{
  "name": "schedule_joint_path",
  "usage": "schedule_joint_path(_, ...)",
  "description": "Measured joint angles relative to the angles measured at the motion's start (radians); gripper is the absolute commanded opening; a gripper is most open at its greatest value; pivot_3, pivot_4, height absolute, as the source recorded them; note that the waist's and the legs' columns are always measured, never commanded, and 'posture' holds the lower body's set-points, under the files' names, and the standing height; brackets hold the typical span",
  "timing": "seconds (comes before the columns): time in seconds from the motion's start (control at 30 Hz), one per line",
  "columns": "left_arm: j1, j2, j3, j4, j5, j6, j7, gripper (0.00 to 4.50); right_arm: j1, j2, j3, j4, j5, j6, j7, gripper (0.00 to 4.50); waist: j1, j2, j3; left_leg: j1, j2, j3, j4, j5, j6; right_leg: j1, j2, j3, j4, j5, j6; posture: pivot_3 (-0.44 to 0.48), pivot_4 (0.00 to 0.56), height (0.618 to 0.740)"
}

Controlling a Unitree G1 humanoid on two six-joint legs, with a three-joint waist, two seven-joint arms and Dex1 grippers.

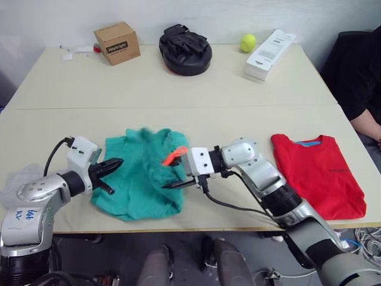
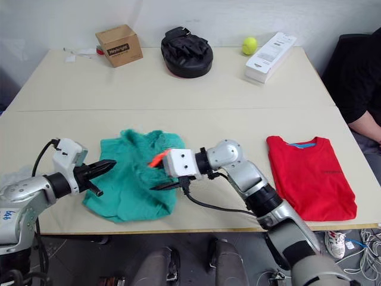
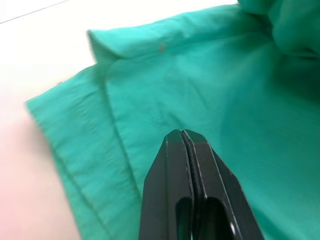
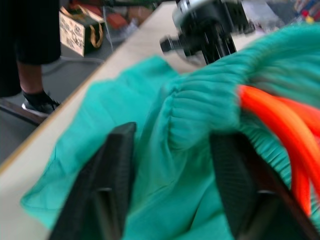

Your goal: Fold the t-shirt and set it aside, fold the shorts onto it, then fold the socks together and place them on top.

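The teal-green shorts (image 1: 143, 176) lie crumpled near the table's front edge, with the orange drawstring (image 1: 174, 157) bunched at their right side. My right gripper (image 1: 176, 174) is open, its fingers (image 4: 117, 155) on either side of the gathered waistband (image 4: 200, 112). At the left edge of the shorts, my left gripper (image 1: 115, 165) is shut with nothing between its fingers (image 3: 186, 165), hovering just over the fabric. The red t-shirt (image 1: 318, 173) lies folded flat at the front right. A pale grey heap, apparently the socks (image 1: 16, 180), lies at the far left behind my left arm.
Along the back of the table stand a cardboard box (image 1: 117, 43), a black padded mitt (image 1: 185, 49), a yellow-green tennis ball (image 1: 247, 42) and a long white box (image 1: 271, 53). A person in black (image 1: 357, 77) sits at the right edge.
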Motion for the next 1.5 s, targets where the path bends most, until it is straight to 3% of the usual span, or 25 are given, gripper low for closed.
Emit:
schedule_joint_path(0.1, 0.002, 0.001, 0.0, 0.005, 0.0, -0.008, 0.013, 0.0, -0.029, 0.044, -0.003, 0.032, 0.0, -0.034, 0.009, 4.4, -0.001, 0.0, 0.0, 0.0, 0.0, 0.0, 0.0, 0.0, 0.0, 0.0, 0.0, 0.0, 0.0, 0.0, 0.0, 0.0, 0.15, 0.74)
schedule_joint_path(0.37, -0.037, 0.066, 0.042, 0.024, -0.074, 0.003, -0.013, 0.0, -0.055, 0.004, -0.073, 0.034, 0.047, 0.022, 0.042, 4.46, 0.001, 0.0, 0.0, -0.001, -0.001, 0.0, 0.0, 0.0, 0.0, -0.001, -0.001, 0.0, 0.0, 0.0, -0.001, 0.0, 0.15, 0.74)
schedule_joint_path(0.47, -0.096, 0.132, 0.05, -0.001, -0.159, 0.039, -0.072, 0.0, -0.049, -0.059, -0.127, 0.013, 0.063, 0.08, 0.042, 3.85, 0.003, 0.0, 0.0, -0.001, -0.001, 0.0, 0.0, -0.001, -0.001, -0.001, -0.001, 0.0, 0.0, 0.0, -0.001, 0.0, 0.15, 0.74)
schedule_joint_path(0.63, -0.222, 0.2, -0.012, -0.031, -0.251, 0.075, -0.136, 0.0, 0.042, -0.107, -0.139, -0.047, 0.06, 0.145, 0.029, 2.1, -0.002, 0.0, 0.0, -0.001, -0.001, 0.001, -0.002, 0.001, -0.006, -0.001, -0.001, 0.0, -0.001, -0.001, -0.001, 0.0, 0.15, 0.74)
schedule_joint_path(0.83, -0.216, 0.285, -0.239, -0.074, -0.223, 0.063, -0.182, 0.0, 0.066, -0.065, -0.105, -0.041, -0.01, 0.148, -0.041, 0.02, -0.023, 0.001, 0.001, 0.0, -0.001, 0.003, -0.002, 0.002, -0.007, -0.002, 0.0, 0.001, 0.0, -0.001, -0.001, 0.0, 0.15, 0.74)
schedule_joint_path(1.0, -0.068, 0.304, -0.386, 0.025, -0.083, -0.022, -0.141, 0.0, 0.034, 0.019, -0.078, 0.063, -0.086, 0.114, -0.128, 0.02, -0.026, 0.002, 0.001, 0.0, 0.001, 0.002, -0.003, 0.003, -0.008, -0.005, 0.001, 0.001, 0.002, -0.002, -0.003, 0.0, 0.15, 0.74)
schedule_joint_path(1.27, 0.085, 0.291, -0.247, 0.026, -0.057, -0.096, -0.073, 0.0, -0.035, 0.104, -0.029, 0.229, -0.187, 0.028, -0.181, 0.02, -0.027, 0.002, 0.001, 0.001, 0.001, 0.001, -0.003, 0.001, -0.005, -0.004, 0.0, 0.001, 0.003, -0.002, -0.004, 0.0, 0.15, 0.74)
schedule_joint_path(1.5, 0.143, 0.212, -0.196, -0.014, -0.057, -0.095, -0.005, 0.0, -0.049, 0.163, 0.013, 0.389, -0.277, -0.033, -0.249, 0.02, -0.026, 0.002, 0.001, 0.002, 0.0, 0.001, -0.003, 0.001, -0.005, -0.003, 0.0, 0.001, 0.004, -0.002, -0.004, 0.0, 0.15, 0.74)
